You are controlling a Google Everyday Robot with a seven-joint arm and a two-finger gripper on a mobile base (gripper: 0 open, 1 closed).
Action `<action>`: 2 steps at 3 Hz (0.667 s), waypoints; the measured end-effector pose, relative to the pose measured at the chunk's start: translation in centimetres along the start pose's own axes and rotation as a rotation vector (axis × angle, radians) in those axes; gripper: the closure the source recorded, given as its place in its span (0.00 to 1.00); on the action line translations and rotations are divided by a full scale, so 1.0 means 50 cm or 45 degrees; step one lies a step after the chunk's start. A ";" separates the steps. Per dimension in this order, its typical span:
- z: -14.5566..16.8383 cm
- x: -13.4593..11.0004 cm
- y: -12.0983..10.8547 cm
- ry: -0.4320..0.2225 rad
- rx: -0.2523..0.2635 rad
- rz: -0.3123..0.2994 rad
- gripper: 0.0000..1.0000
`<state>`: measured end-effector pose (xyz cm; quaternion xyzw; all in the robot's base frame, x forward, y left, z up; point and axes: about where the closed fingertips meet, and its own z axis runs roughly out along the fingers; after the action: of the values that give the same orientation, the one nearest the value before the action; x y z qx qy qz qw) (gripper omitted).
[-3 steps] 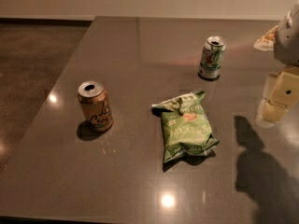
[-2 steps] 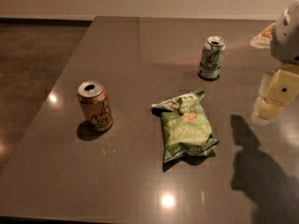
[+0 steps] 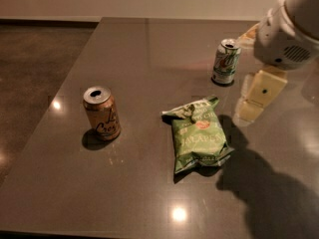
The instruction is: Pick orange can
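- We've got a dark grey table [image 3: 149, 49] filling most of the view. Its near and right edges are cut off, and a strip of brown floor [image 3: 35, 68] shows on the left.
- The robot arm [image 3: 289, 29] comes in at the top right as a chunky white housing, mostly cropped by the frame. It casts a big shadow [image 3: 269, 193] on the near-right tabletop.
- The cream-coloured gripper [image 3: 256, 96] hangs below that housing over the right side of the table, just beside the white-and-green can and well apart from the orange can. It's open, and it isn't holding anything.
- A green chip bag [image 3: 199, 138] lies flat mid-table with its top end pointing away from us. We can't tell whether it's sealed.
- The orange can [image 3: 102, 113] stands upright on the left side of the table, long axis vertical. Its silver top faces up and the dark cursive lettering faces us. The mouth is just a dark hole, so we can't see any contents.
- The white-and-green can [image 3: 226, 61] stands upright too, further back on the right. Its print is too blurry to read.
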<state>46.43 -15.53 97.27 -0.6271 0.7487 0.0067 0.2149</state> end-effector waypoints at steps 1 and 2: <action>0.052 -0.074 0.001 -0.075 -0.014 -0.028 0.00; 0.104 -0.156 0.019 -0.165 -0.041 -0.050 0.00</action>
<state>48.12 -6.58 94.90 -0.6431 0.7207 0.0550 0.2529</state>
